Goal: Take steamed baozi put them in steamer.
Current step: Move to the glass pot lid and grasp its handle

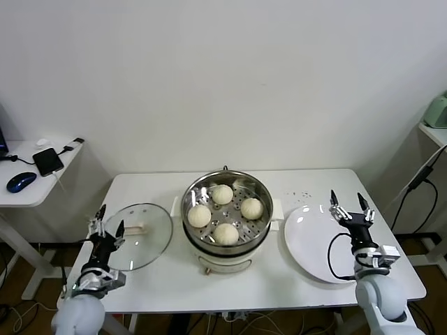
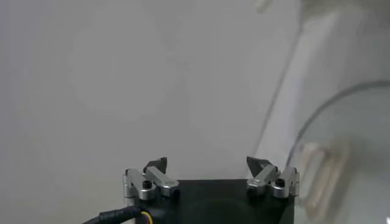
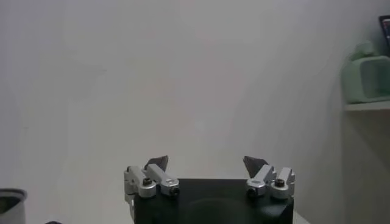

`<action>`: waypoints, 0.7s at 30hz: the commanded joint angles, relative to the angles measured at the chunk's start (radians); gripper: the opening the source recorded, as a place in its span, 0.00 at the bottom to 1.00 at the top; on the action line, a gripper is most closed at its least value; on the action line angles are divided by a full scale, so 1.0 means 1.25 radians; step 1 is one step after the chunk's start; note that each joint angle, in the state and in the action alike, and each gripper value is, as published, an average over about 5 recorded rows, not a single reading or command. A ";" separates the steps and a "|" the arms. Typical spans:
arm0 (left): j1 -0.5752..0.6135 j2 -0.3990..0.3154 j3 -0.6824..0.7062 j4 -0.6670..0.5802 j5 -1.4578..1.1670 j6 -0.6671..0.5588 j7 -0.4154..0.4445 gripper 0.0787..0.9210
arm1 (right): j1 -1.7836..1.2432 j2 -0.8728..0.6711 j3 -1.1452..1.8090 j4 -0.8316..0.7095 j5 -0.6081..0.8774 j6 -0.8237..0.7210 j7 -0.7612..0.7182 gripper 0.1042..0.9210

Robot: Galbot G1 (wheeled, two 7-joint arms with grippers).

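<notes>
1. A white table (image 1: 154,276) fills the lower middle of the head view.
2. The steamer (image 1: 227,238) stands at its centre, with a white plate (image 1: 314,241) at right and a glass lid (image 1: 143,237) at left.
3. All four steamed baozi (image 1: 225,233) lie inside the steamer.
4. The left gripper (image 1: 110,222), lower left, and the right gripper (image 1: 350,203), lower right, both point upward, claws wide and holding nothing.

Steamer (image 1: 227,213): no readable label or brand.
Plate (image 1: 314,241): no print.
Lid (image 1: 140,237): no marking.
Phone (image 1: 47,161): screen dark, nothing legible.
</notes>
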 commanded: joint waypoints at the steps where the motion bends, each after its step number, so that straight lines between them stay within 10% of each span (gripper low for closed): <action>1: -0.041 0.043 0.090 0.135 0.229 0.067 -0.085 0.88 | -0.013 0.008 0.008 -0.009 -0.001 0.006 0.018 0.88; 21: -0.082 0.039 0.121 0.209 0.328 0.108 -0.098 0.88 | -0.005 0.019 0.002 -0.026 -0.018 0.013 0.038 0.88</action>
